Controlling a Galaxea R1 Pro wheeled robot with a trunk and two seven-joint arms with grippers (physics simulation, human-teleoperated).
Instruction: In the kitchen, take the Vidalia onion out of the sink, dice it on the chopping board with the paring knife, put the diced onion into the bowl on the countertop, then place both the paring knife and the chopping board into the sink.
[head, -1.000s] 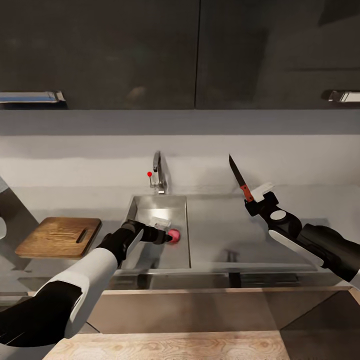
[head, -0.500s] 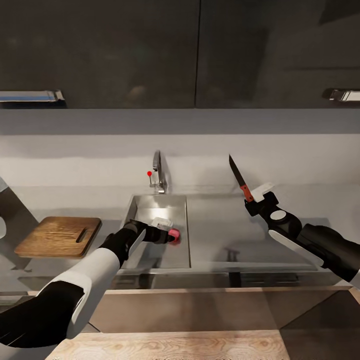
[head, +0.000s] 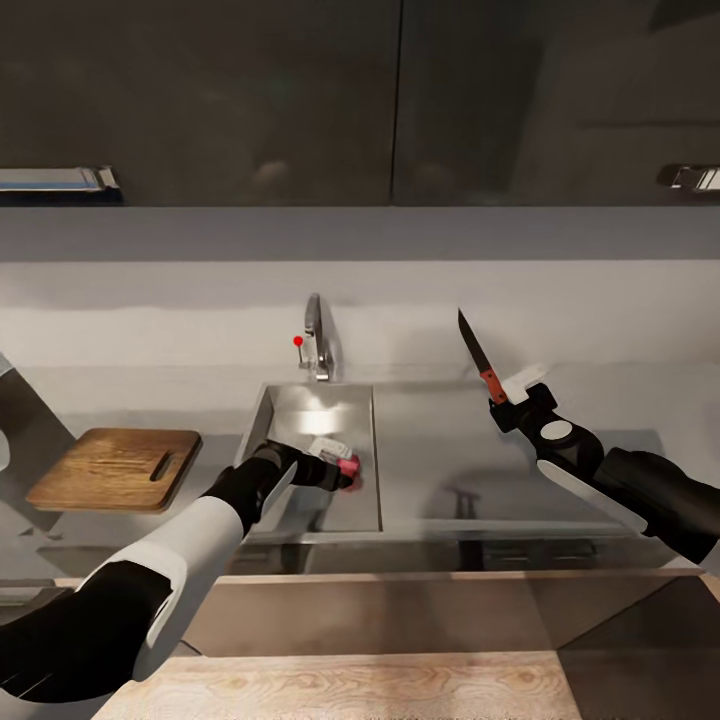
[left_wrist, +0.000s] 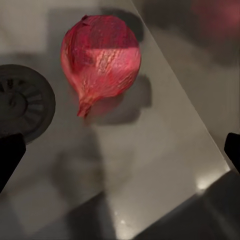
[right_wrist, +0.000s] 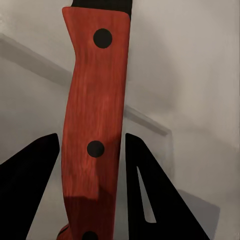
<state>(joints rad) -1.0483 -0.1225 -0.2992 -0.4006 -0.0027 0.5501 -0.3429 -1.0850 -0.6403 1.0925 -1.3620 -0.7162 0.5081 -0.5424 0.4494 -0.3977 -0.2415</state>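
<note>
Onion (left_wrist: 101, 60): red-skinned, lying on the sink (head: 362, 500) floor near the basin's right wall, root tip pointing toward the round drain (left_wrist: 22, 107) beside it.

My left gripper (head: 345, 472): down inside the basin just over the onion, fingers spread wide at either side of the wrist view, nothing between them.

Knife (head: 476, 356): clamped by its red riveted handle (right_wrist: 92, 135) in my right gripper (head: 508, 393), above the flat drainboard (head: 470, 460). Long axis steep, dark blade tip up and tilted toward the tap (head: 316, 340).

Chopping board (head: 112, 468): flat on the countertop (head: 60, 400) left of the sink, handle slot at the end nearest the basin, top bare.

Open room: drainboard below the knife is bare.
</note>
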